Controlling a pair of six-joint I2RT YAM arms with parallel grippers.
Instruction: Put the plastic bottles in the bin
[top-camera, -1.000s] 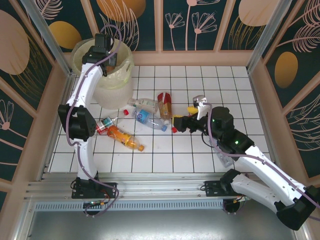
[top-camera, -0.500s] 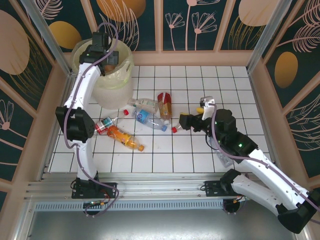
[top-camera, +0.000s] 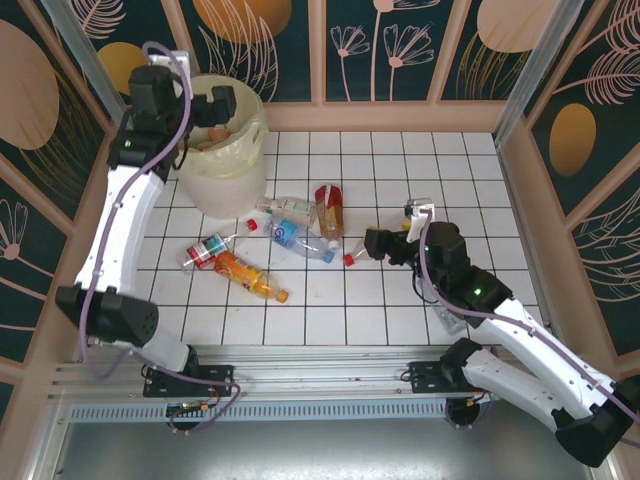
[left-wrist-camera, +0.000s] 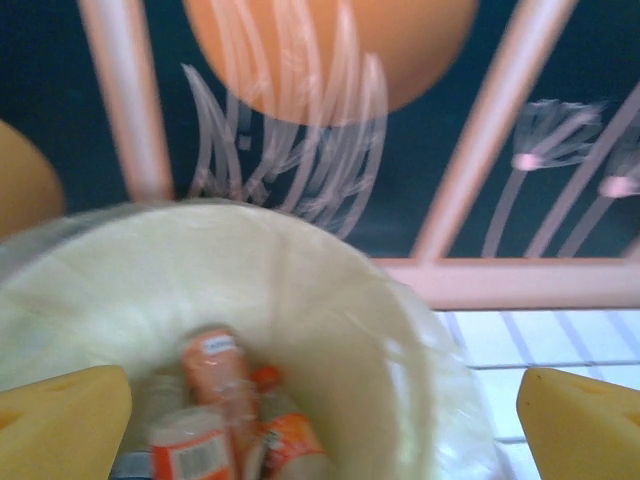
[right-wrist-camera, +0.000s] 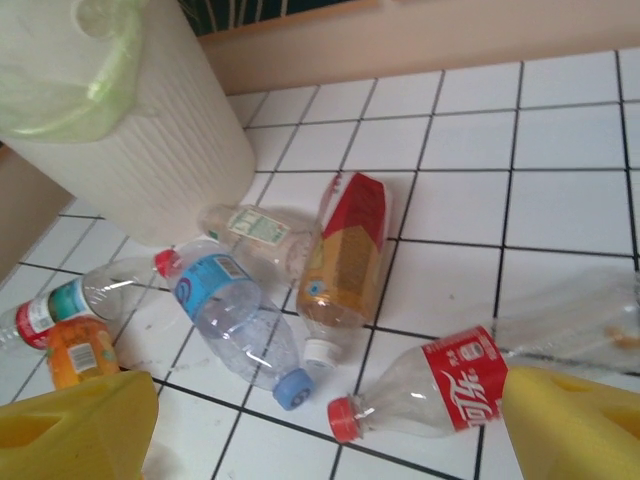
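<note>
Left gripper (top-camera: 222, 101) has pulled back over the bin (top-camera: 232, 170), jaws open, empty, orange bottles (left-wrist-camera: 215, 400) inside it. Right gripper (top-camera: 374, 243), jaws open, hovers above a red-labelled bottle (right-wrist-camera: 450, 385) among plastic bottles (top-camera: 300, 236) lying on the bench (top-camera: 460, 170).

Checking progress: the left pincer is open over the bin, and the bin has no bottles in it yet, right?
No: the left wrist view shows bottles already lying in the bin. The left pincer is open over it, as you said.
</note>
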